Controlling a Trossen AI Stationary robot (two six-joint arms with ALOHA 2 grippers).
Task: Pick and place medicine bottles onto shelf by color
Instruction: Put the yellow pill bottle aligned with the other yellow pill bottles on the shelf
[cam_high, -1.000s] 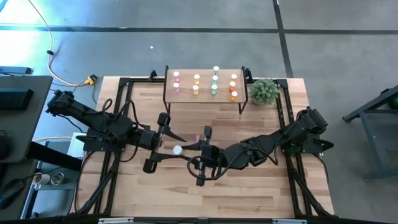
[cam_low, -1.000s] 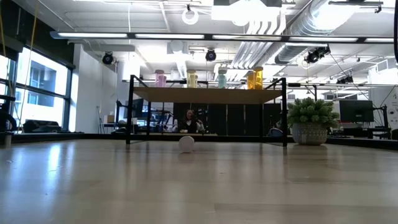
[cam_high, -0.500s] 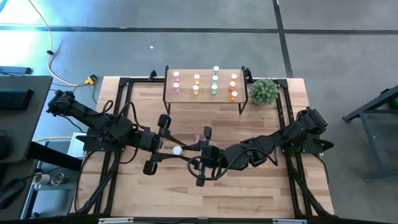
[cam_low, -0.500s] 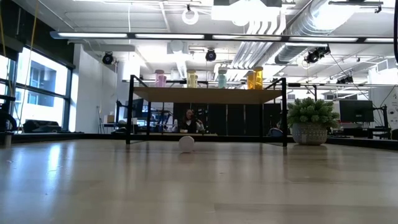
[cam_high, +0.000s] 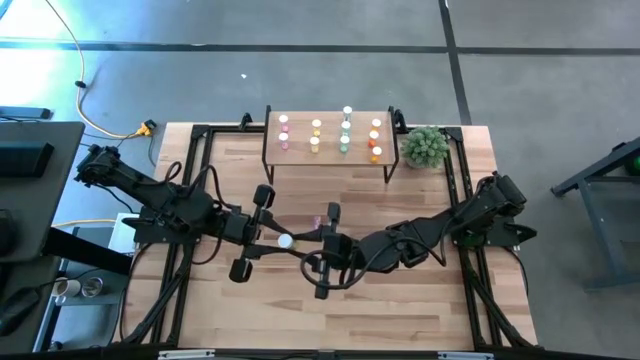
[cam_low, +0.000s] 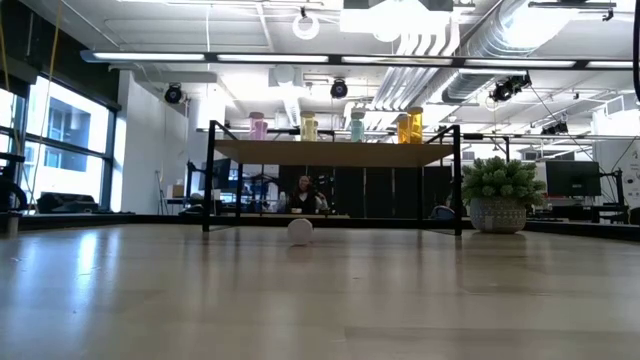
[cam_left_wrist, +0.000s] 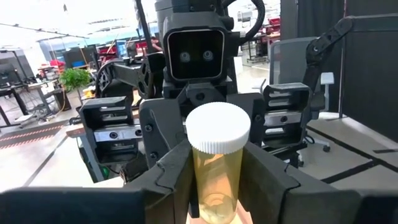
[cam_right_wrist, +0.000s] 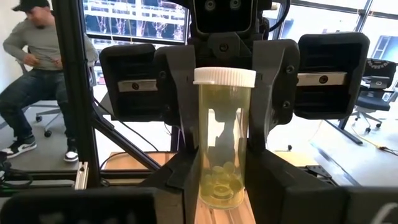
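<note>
Left arm reaches in from the table's left edge to mid-table. Left gripper meets the yellow bottle there; in the left wrist view its fingers press both sides of the bottle, so jaws are clamped on the body, white cap standing proud of the fingertips.

Right gripper comes from the opposite side, nose to nose with the left. In the right wrist view the same bottle stands between its own fingers, which also bear on the body. Both grippers hold one bottle: judged a hand-over in progress.

Key relation: the bottle sits between the two grippers, long axis roughly upright in both wrist views, cap up. Left arm looks set to take it; the right jaws would have to let go first.

Behind, the shelf stands at the table's far edge, well apart from the grippers, carrying bottles in colour columns; a yellow column is second from left. Potted plant just right of it.
</note>
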